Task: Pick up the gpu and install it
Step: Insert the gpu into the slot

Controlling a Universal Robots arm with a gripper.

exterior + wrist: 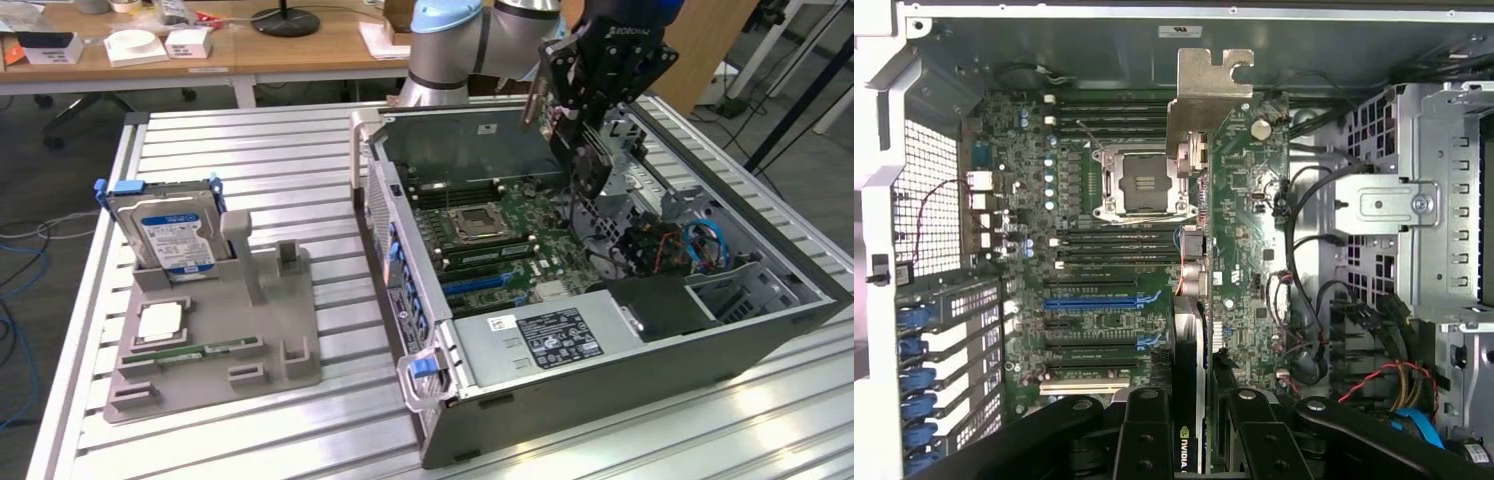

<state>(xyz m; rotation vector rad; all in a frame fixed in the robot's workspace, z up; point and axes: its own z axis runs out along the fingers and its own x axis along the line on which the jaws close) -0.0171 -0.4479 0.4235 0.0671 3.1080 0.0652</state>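
Pickup's done: the gripper (1192, 430) has its jaws clamped on the gpu (1206, 120), edge-down over the open computer case (601, 400). It hangs clear above the motherboard (1104, 200), not yet seated.

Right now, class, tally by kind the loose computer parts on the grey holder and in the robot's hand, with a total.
Hard drive: 1
Square silver chip: 1
Memory stick: 1
Gpu, gripped by the hand: 1
Total: 4

Black gpu (1189, 400), silver bracket (1209, 100)
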